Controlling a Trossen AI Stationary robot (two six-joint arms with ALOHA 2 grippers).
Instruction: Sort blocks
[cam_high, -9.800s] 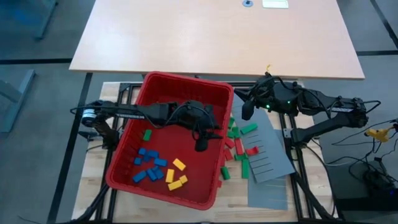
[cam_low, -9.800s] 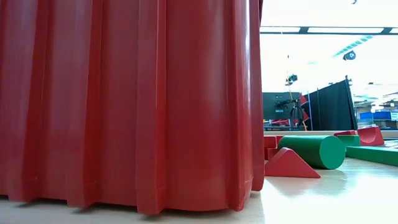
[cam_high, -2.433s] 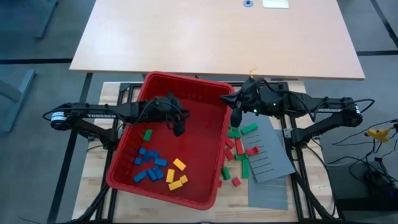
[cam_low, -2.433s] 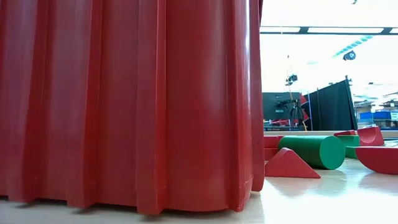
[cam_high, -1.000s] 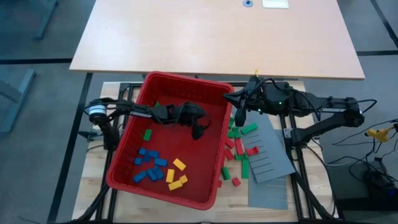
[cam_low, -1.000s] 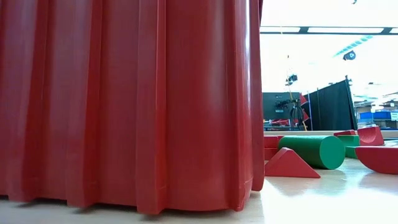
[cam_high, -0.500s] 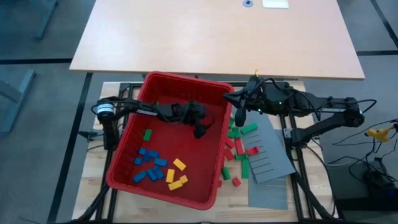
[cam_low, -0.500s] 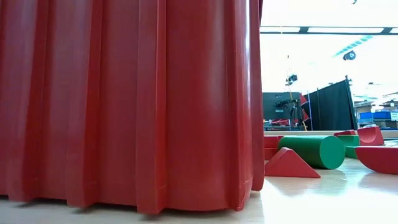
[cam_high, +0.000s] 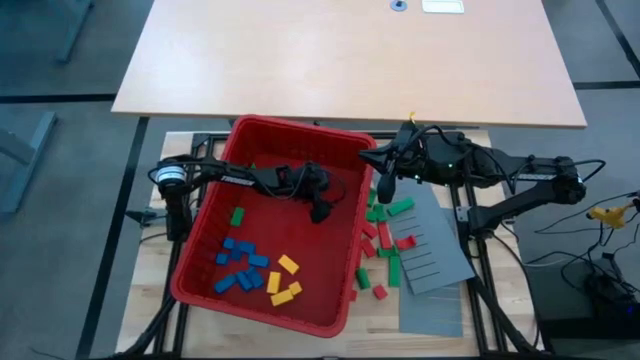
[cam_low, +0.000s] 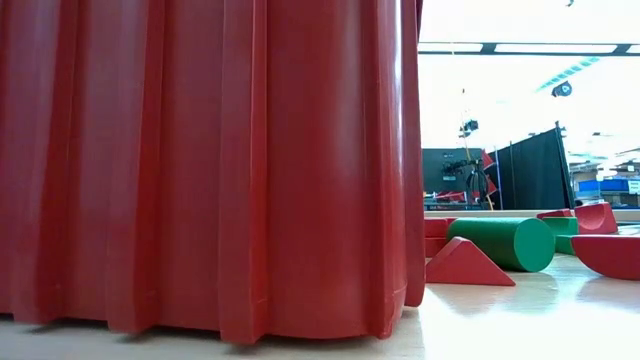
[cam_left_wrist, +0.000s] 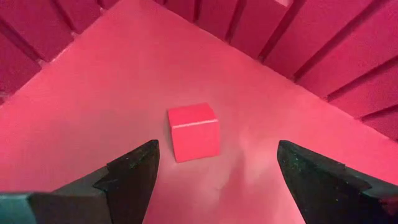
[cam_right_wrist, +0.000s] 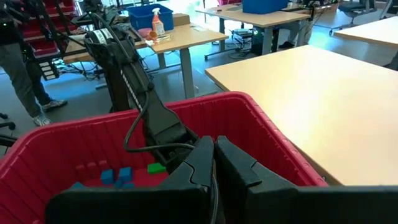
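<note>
Left gripper (cam_high: 320, 212) inside red bin (cam_high: 300, 140), fingers spread wide over red block (cam_left_wrist: 193, 131), holding nothing; right gripper (cam_high: 383, 188) closed, empty, beside bin's right wall.

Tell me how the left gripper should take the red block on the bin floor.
Grip the red block across its two upright side faces, coming straight down. It lies flat and alone on the bin floor, clear of the ribbed walls. The left gripper is open and wider than the block, so probably only a small forward shift is needed.

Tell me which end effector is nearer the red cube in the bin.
Left. The left end effector hovers open over the red cube; the right end effector hangs outside the red bin.
</note>
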